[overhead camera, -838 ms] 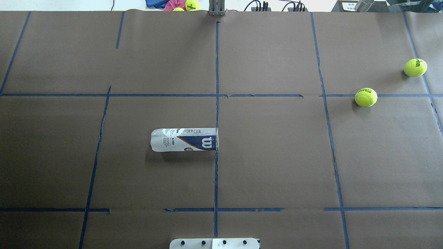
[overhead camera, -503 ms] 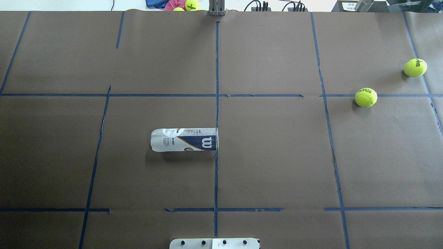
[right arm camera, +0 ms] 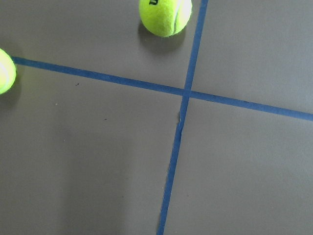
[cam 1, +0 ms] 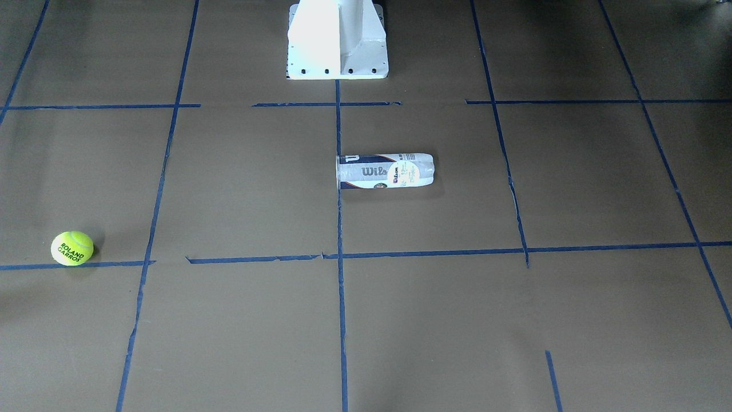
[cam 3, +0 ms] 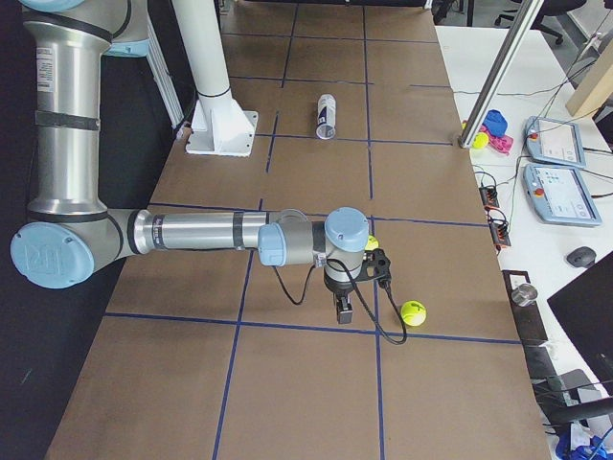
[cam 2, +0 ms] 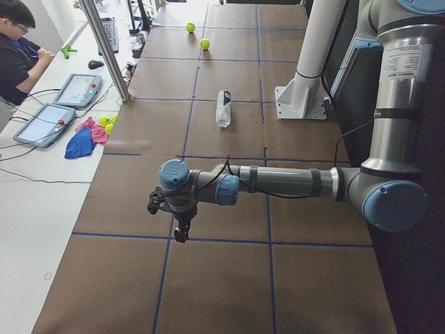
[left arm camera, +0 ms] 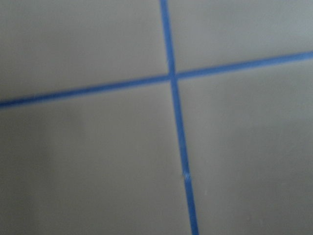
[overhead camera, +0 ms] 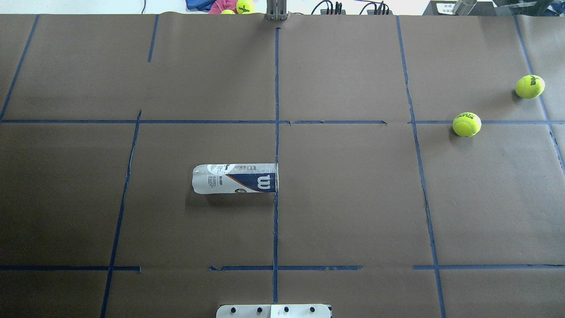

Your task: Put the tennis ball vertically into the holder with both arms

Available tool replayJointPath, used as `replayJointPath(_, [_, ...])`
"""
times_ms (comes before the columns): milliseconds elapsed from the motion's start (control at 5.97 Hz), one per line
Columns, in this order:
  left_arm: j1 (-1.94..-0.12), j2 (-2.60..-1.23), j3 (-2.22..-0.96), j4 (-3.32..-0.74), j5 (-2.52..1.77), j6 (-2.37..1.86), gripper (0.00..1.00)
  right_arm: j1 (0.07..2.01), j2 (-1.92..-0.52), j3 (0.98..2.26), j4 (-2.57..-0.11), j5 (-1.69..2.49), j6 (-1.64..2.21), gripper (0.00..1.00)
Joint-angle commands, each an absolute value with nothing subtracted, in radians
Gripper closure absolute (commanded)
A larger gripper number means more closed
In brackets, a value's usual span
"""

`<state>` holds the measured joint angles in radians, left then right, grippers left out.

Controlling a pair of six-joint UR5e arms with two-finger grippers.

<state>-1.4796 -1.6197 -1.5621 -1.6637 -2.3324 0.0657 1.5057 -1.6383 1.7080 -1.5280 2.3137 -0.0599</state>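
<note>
Both arms moving

Front view: the holder (cam 1: 384,171) lies flat, with the tennis ball (cam 1: 72,248) far from it. Overhead: nothing has moved, so no step is done. Side views: the left gripper (cam 2: 181,235) and right gripper (cam 3: 345,314) hang away from the holder; I cannot tell their jaws.

Robotics lab: blue-tape-gridded table (overhead camera: 353,198), teach pendants (cam 3: 554,142), operator (cam 2: 17,49) at side bench (cam 2: 28,209).

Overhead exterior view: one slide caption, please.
Wilson ball tube on its side; Roland Garros tennis ball and another ball far right.
</note>
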Motion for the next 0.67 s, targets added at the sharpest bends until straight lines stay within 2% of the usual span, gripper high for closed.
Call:
replayJointPath(0, [-1.477,-1.687,-1.59,-1.71,-2.338,0.066,0.0,1.505,-1.596,1.701,-1.529,2.316,-0.051,0.0])
replayJointPath(168, [-1.471,-1.709,-1.615,-1.788,-2.339,0.063,0.0,1.505,-1.554,1.688,-1.528,2.318,-0.052,0.0])
replayJointPath(335, [-1.447,-1.71,-1.611,-1.971,-2.338,-0.001,0.0,1.503,-1.548,1.69,-1.528,2.318,-0.052,0.0])
replayJointPath(503, [-1.358,-1.741,-1.618,-2.14,-2.327,-0.002,0.0,1.503,-1.548,1.692,-1.528,2.318,-0.051,0.0])
